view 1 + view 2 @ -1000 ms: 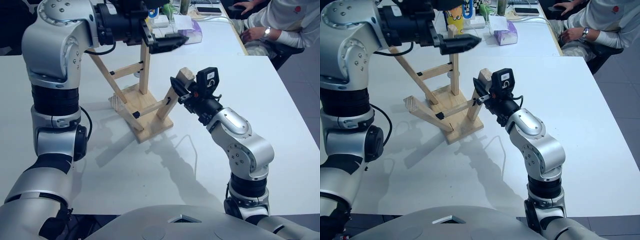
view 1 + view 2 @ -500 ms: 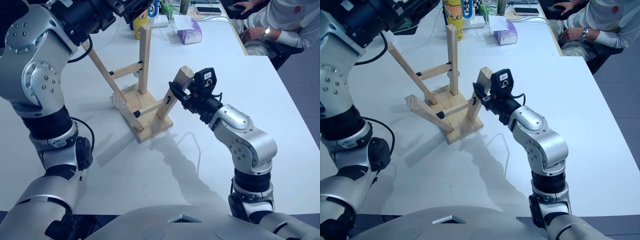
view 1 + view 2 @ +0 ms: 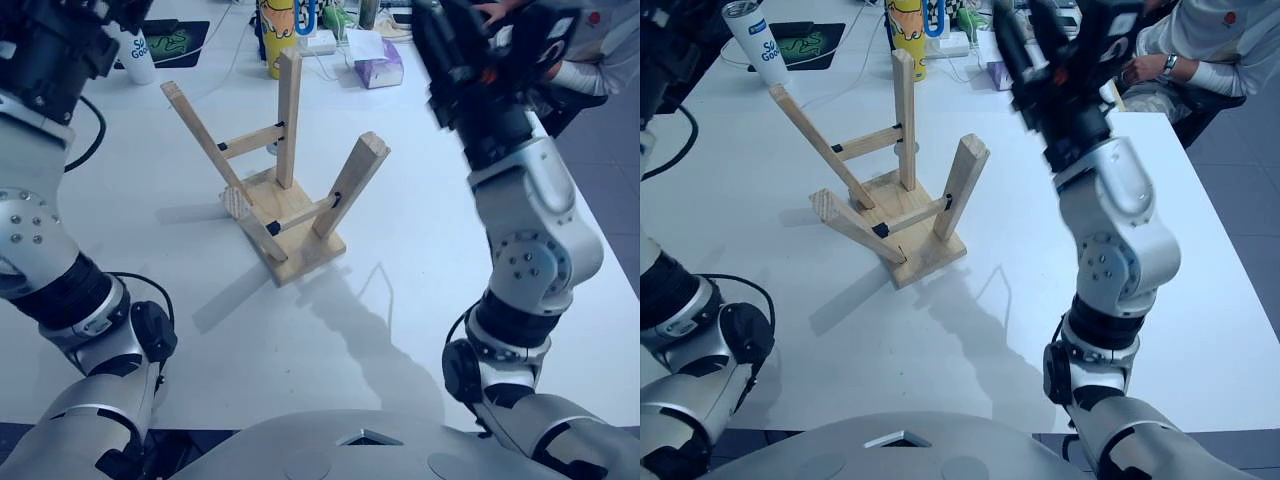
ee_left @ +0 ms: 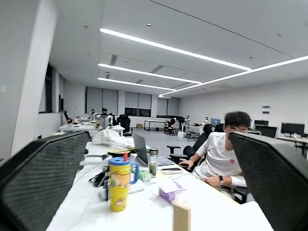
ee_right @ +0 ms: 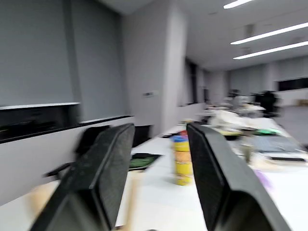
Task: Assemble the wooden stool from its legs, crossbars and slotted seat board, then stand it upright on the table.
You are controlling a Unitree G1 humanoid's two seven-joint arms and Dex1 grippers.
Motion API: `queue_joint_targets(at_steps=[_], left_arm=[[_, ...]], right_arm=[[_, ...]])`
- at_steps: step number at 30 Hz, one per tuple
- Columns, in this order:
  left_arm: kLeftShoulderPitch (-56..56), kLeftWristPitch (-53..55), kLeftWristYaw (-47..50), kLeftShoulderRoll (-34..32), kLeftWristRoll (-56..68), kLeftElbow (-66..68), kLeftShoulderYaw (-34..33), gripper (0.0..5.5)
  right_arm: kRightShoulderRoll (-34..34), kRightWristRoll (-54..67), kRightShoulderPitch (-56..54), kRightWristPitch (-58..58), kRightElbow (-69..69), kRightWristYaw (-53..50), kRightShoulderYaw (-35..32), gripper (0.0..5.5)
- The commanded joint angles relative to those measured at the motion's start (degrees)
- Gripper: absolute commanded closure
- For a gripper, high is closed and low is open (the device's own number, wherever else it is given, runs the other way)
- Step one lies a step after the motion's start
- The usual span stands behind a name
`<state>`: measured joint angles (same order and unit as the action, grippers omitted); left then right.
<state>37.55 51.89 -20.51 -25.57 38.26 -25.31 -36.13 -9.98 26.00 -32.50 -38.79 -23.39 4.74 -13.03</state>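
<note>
Head pair overlooks table (image 3: 420,230); wrist cameras face room

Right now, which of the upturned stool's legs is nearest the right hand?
The leg on the seat board's right side, tilting toward the raised right hand; the other three stand farther to the left.

Right gripper (image 5: 159,131) seen from its own wrist, its two dark fingers (image 5: 103,178) partly open over a white table (image 5: 161,195) in an office.
At the frame's centre, in the gap between the fingers, stands a yellow cup (image 5: 182,166) with a blue lid; a dark mat (image 5: 144,161) lies just left of it. A pale tan shape (image 5: 38,202), hard to make out, sits at the lower left. Light strips (image 5: 269,36) cross the ceiling at the upper right.
</note>
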Motion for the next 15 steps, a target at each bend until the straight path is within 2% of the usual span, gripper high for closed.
queue_joint_targets(at_steps=[1, 4, 9, 15], left_arm=[[-8.16, 2.73, -0.69, -7.28, -1.29, 4.31, -2.27, 0.10], [-18.19, 0.54, -0.31, -8.36, -6.65, 7.34, 1.83, 0.10], [-31.30, -6.02, 1.91, -3.52, -15.98, 8.04, 15.73, 0.10], [-38.97, -10.35, 8.22, 5.68, -24.70, 7.52, 32.06, 1.03]], right_arm=[[-6.93, -9.89, 4.81, 0.53, 11.86, -0.39, 4.24, 3.48], [-9.81, -15.07, 9.18, 2.96, 15.81, 2.69, 9.86, 3.48], [-9.75, -17.59, 13.22, 5.05, 16.58, 8.15, 16.39, 3.48], [-9.69, -20.38, 14.77, 5.83, 18.72, 12.06, 22.26, 3.45]])
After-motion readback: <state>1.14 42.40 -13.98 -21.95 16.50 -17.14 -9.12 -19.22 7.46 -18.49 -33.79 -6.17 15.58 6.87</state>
